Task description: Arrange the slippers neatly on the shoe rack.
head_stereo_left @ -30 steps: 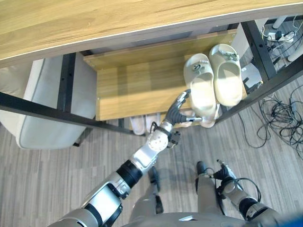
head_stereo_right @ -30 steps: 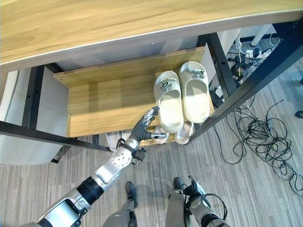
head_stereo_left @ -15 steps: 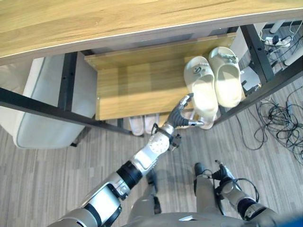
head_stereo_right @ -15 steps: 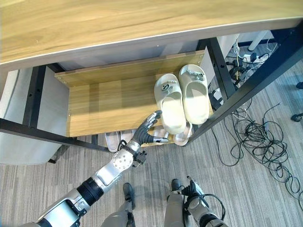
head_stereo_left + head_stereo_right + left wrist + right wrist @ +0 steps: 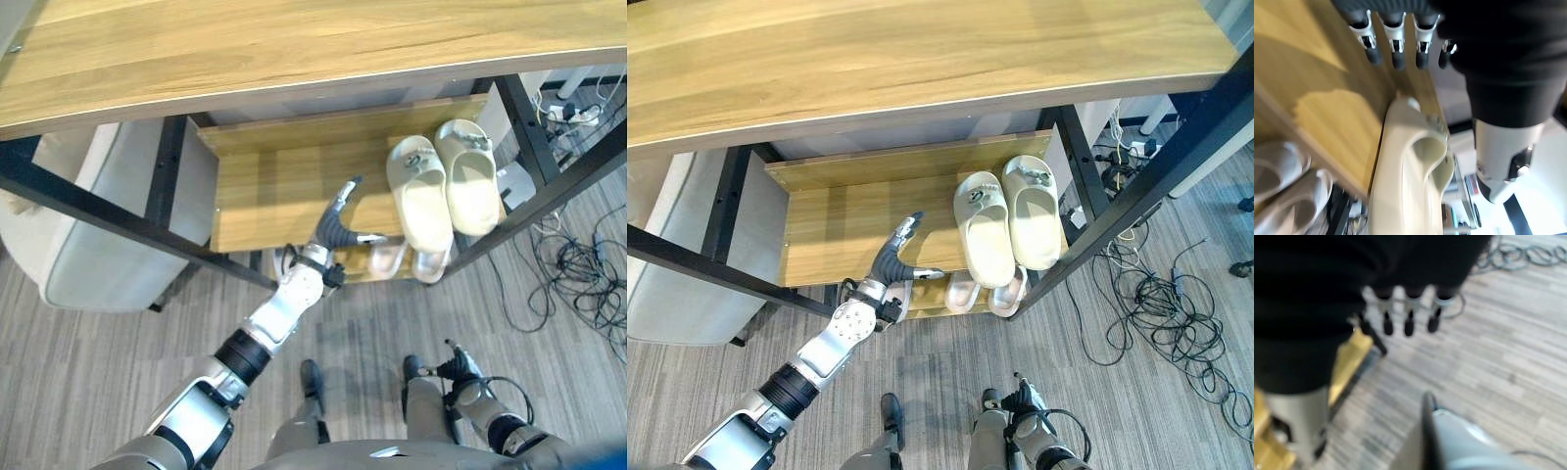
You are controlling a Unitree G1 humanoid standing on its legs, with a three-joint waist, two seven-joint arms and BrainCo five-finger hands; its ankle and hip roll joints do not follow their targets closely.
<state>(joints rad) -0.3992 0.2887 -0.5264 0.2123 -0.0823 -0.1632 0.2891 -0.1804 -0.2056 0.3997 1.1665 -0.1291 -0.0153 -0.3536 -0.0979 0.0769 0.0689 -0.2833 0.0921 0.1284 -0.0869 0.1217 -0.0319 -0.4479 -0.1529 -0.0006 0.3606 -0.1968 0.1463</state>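
Two cream slippers (image 5: 419, 192) (image 5: 468, 176) lie side by side, toes toward the back, at the right end of the wooden rack shelf (image 5: 265, 196). The nearer slipper's heel juts slightly past the shelf's front edge. My left hand (image 5: 338, 221) hovers over the shelf's front edge, a little left of the pair. It is open, with straight fingers (image 5: 1396, 46), and touches nothing; the cream slipper (image 5: 1410, 186) shows past them. My right hand (image 5: 1408, 318) hangs low over the floor, fingers relaxed and holding nothing.
A wide wooden tabletop (image 5: 294, 49) overhangs the rack. Black frame bars (image 5: 88, 201) cross in front. More pale slippers (image 5: 986, 291) and white shoes (image 5: 284, 259) sit on the level below. A grey armchair (image 5: 88, 255) stands at left; cables (image 5: 588, 274) lie at right.
My left hand has drawn back from the nearer slipper's heel and moved left along the shelf front. The camera has shifted slightly. The slippers stay on the shelf.
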